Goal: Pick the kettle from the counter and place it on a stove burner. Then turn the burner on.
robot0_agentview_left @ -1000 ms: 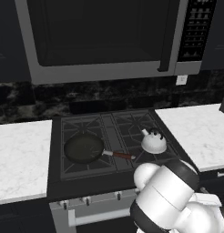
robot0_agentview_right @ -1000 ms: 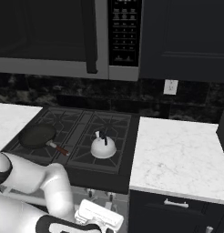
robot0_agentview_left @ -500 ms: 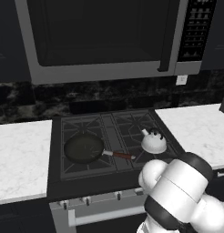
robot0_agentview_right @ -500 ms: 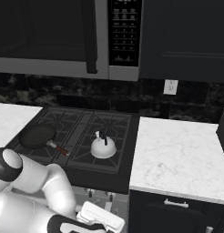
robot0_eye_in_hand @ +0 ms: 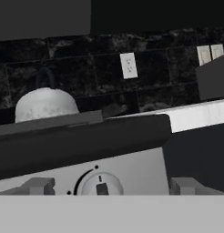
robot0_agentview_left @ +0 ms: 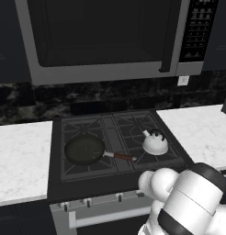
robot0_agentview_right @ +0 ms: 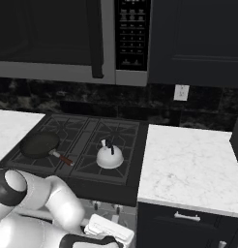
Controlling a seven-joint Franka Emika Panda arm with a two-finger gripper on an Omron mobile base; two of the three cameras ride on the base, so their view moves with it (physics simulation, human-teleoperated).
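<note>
Kettle (robot0_agentview_left: 155,142), silver-white, domed, black-handled, is seen upright on the front right stove burner (robot0_agentview_left: 157,153); gripper (robot0_eye_in_hand: 111,191) is held low before a knob (robot0_eye_in_hand: 101,186), its opening indiscernible.

The gripper (robot0_eye_in_hand: 102,193) sat low at the stove front, its tips spread either side of a round knob (robot0_eye_in_hand: 101,185) with open space around it. Directly above it the cooktop's dark edge (robot0_eye_in_hand: 82,139) overhung, blocking any straight rise. Beyond that lip stood the kettle (robot0_eye_in_hand: 44,105); up and to the right, the counter (robot0_eye_in_hand: 200,113) held a dark, box-like object.
</note>
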